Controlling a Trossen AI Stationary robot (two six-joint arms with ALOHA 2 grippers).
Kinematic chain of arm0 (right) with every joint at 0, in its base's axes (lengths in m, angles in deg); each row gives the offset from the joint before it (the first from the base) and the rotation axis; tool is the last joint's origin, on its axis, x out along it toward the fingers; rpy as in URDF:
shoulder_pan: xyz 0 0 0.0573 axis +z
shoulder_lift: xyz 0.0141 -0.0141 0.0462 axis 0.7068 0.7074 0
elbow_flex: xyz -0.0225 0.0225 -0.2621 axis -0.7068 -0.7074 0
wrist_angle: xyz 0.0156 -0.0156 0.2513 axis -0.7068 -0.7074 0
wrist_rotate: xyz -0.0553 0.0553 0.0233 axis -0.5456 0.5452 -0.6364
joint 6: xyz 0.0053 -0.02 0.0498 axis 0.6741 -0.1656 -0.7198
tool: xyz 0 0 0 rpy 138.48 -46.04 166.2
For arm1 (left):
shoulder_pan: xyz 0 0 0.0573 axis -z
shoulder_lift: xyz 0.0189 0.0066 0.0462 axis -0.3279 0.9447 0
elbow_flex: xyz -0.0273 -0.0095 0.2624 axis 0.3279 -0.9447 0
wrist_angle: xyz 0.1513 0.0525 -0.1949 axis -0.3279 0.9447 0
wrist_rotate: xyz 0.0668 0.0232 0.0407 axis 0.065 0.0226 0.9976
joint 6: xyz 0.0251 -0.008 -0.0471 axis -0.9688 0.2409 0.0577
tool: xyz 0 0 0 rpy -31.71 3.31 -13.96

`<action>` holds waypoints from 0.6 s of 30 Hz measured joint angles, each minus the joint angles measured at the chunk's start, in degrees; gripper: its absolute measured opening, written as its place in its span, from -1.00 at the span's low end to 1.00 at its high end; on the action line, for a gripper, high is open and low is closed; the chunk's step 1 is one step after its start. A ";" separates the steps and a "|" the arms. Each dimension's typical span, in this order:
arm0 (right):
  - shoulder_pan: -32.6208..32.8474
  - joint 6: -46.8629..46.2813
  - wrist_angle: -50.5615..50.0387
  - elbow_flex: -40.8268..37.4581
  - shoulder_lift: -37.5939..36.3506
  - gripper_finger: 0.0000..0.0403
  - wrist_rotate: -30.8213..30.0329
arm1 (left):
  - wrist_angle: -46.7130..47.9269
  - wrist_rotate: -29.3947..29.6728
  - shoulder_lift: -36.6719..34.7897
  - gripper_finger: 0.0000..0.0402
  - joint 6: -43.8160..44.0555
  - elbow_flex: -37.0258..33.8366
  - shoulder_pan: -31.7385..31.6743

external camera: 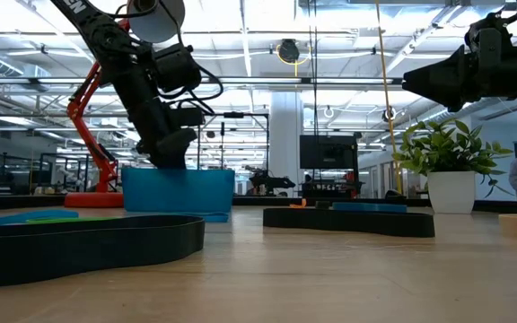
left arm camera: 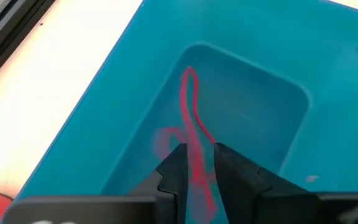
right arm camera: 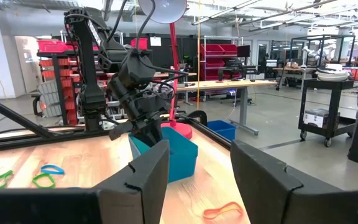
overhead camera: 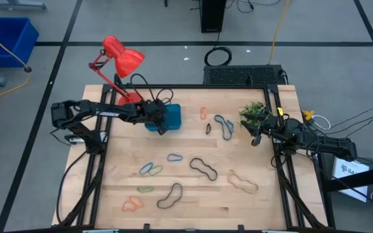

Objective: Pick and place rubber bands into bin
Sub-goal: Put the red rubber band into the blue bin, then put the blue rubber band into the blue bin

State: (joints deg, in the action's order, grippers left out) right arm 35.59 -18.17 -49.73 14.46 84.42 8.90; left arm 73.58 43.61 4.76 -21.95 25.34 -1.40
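Observation:
The teal bin (overhead camera: 171, 118) stands on the table's far left part, beside the red lamp's base. My left gripper (overhead camera: 161, 125) is over the bin, pointing down into it (left arm camera: 241, 118), and is opening to release a red rubber band (left arm camera: 194, 130). My right gripper (overhead camera: 256, 137) is open and empty above the table's right side, near the potted plant; its fingers (right arm camera: 154, 171) stand wide apart. Several other rubber bands lie flat on the table: an orange one (overhead camera: 203, 113), a blue-grey one (overhead camera: 224, 127), a black one (overhead camera: 203, 168), a tan one (overhead camera: 243, 182) and more. My left gripper is releasing the red rubber band from between its two fingers (left arm camera: 176, 165), coming from above and pointing down into the bin. The band runs back between the fingers (left arm camera: 202, 180). Its free loop (left arm camera: 189, 81) reaches out past the fingertips over the bin's floor.
A red desk lamp (overhead camera: 123, 57) stands at the table's far left, just behind the bin. A potted plant (overhead camera: 254, 112) stands at the far right. More bands lie near the front: green-blue (overhead camera: 151, 169), blue (overhead camera: 175, 157), green (overhead camera: 146, 189), orange (overhead camera: 131, 205), black (overhead camera: 169, 197).

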 joint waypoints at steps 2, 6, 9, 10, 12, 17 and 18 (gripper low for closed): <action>0.00 -0.01 0.00 0.00 0.00 -0.16 0.00 | -0.06 -0.02 0.00 -0.48 -0.21 0.00 -0.02; 0.00 -0.01 0.00 0.00 0.00 -0.16 0.00 | -0.18 -0.02 -0.12 -0.33 -0.45 0.00 -0.02; 0.00 0.00 0.00 -0.01 0.00 -0.16 0.00 | -0.11 -0.73 -1.73 -0.25 -1.68 0.00 0.24; -0.02 0.00 0.00 0.01 0.00 -0.16 0.00 | -0.24 -1.47 -2.60 -0.23 -2.17 0.00 0.40; -0.02 0.00 0.00 0.01 0.02 -0.16 0.00 | -0.12 -3.64 -4.68 -0.21 -3.65 0.00 1.12; -0.02 0.00 0.04 0.01 0.02 -0.16 0.00 | -4.27 -11.75 -10.01 -0.18 -5.56 0.02 4.28; 0.00 -0.02 0.04 0.01 0.02 -0.16 0.00 | -5.20 -13.80 -10.91 -0.18 -5.54 0.02 5.10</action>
State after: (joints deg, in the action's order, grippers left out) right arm 35.59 -18.18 -49.69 14.47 84.44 8.90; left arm 68.38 29.81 -6.15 -27.49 25.37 3.70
